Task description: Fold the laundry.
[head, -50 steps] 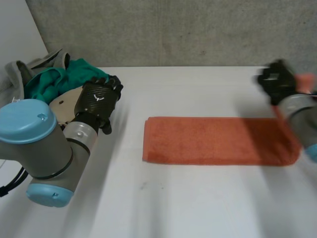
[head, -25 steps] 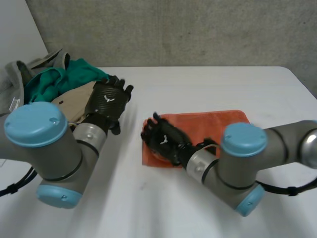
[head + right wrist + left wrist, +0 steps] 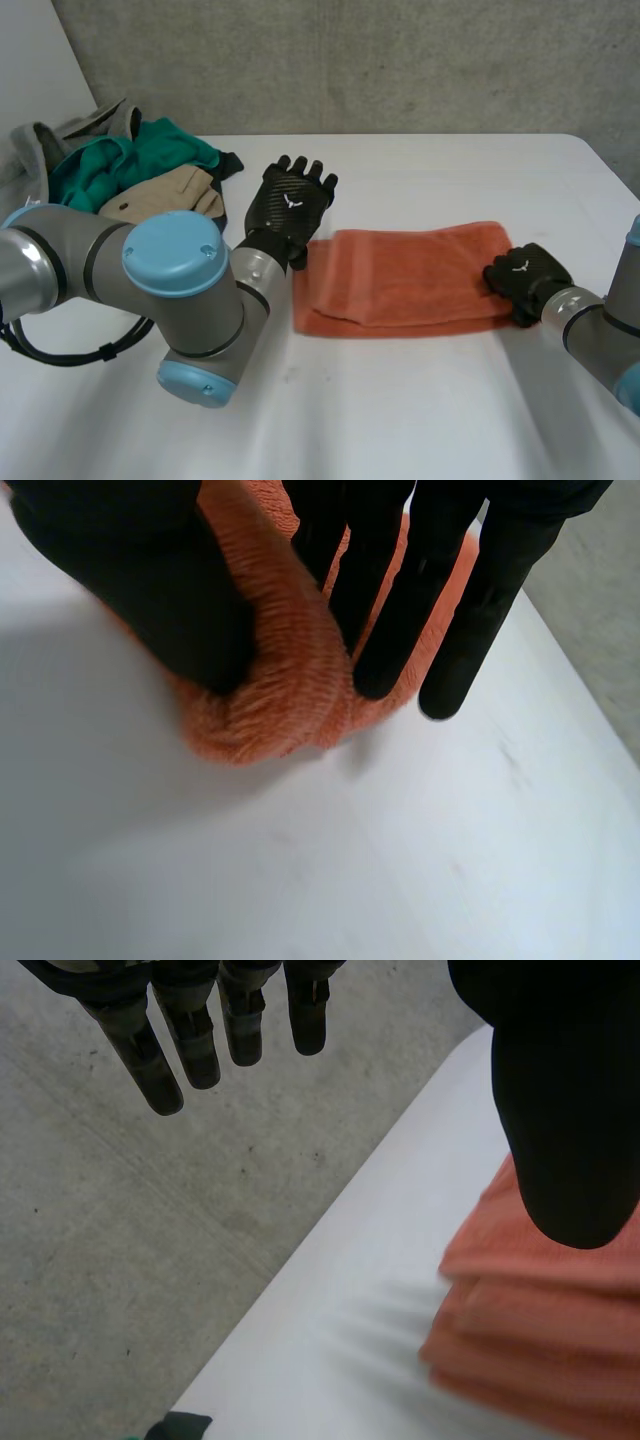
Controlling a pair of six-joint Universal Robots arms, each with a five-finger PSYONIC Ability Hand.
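Your right hand [image 3: 524, 281] pinches the right end of the orange towel [image 3: 405, 275] on the desk [image 3: 400, 420], seemingly ready to fold it over; your left hand [image 3: 288, 205] hovers empty, fingers straight, by the left end.

The setting looks like a robotics lab or test bay, not a home. A rough, bare grey concrete wall [image 3: 350, 60] rises straight behind a plain white surface [image 3: 400, 420]. Two machine arms with grey joints and light-blue caps, the left arm [image 3: 172, 252] and the right arm [image 3: 600, 335], reach in over the surface. The laundry lies there like test props: a loose heap of green, beige and grey garments [image 3: 120, 170] at one far corner, and a folded orange terry towel [image 3: 410, 275] in the middle.
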